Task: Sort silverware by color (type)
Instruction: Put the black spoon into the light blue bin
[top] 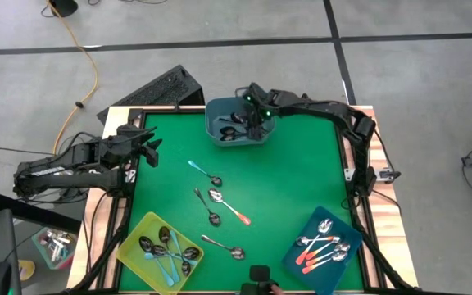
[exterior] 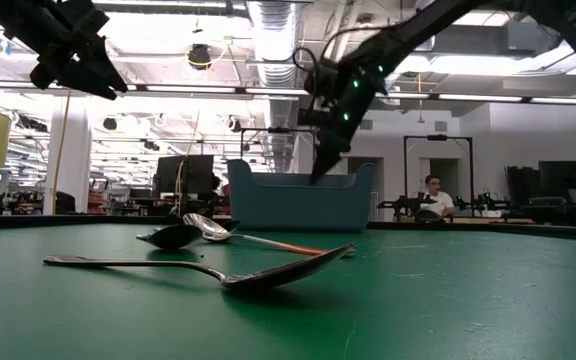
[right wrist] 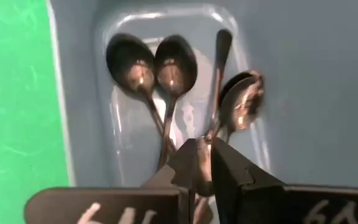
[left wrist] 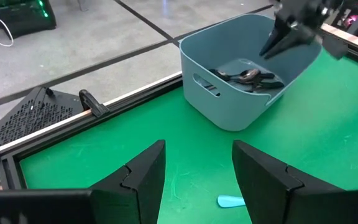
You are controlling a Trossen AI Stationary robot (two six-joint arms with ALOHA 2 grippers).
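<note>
Dark plain-metal spoons (right wrist: pixel 166 74) lie in the grey-blue bin (top: pixel 238 123) at top centre of the high view. The right tool (right wrist: pixel 204 163) is down inside that bin, fingers only a narrow gap apart, w/ a dark spoon handle (right wrist: pixel 220 59) running up from between the tips; can't tell if it's gripped or loose.

Four more spoons lie loose on the green counter (top: pixel 293 172) mid-frame: a teal-handled spoon (top: pixel 204 173), a dark spoon (top: pixel 206 206), an orange-handled spoon (top: pixel 229 205) just beside it, and a plain one (top: pixel 224 247) lower down.

Yellow bin (top: pixel 131 249) at lower left holds teal-handled spoons; dark blue bin (top: pixel 301 264) at lower right holds orange-red-handled ones.

Left tool (top: pixel 149 150) hangs above the counter's left edge, fingers wide, nothing between them.

Low view: a person (exterior: pixel 432 195) sits far back in the room.
</note>
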